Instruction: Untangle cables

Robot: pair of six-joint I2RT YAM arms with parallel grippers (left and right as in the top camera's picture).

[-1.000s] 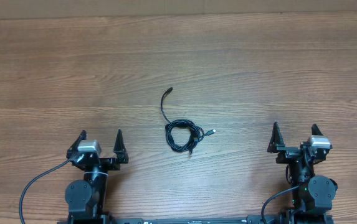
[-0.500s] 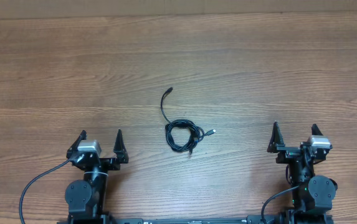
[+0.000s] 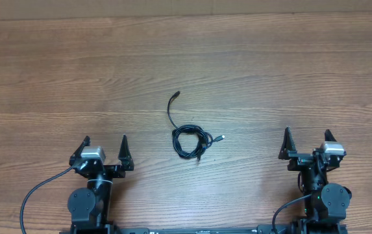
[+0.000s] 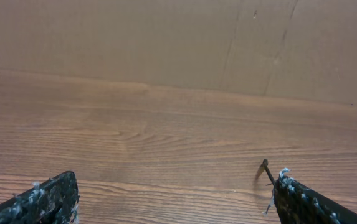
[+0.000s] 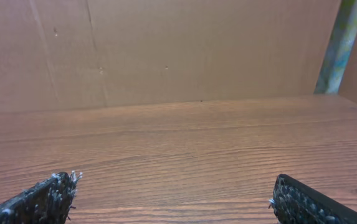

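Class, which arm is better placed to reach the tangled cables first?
Left, probably. The left gripper sits nearer the cables than the right gripper does; both are open and empty.

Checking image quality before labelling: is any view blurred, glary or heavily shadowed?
Overhead: even, soft light with no glare; the cables read sharply on the table and cast hardly any shadow. Left wrist: slightly soft overall, and the fingertips at the bottom edge are softest. Right wrist: much the same, warm dim light, no glare.
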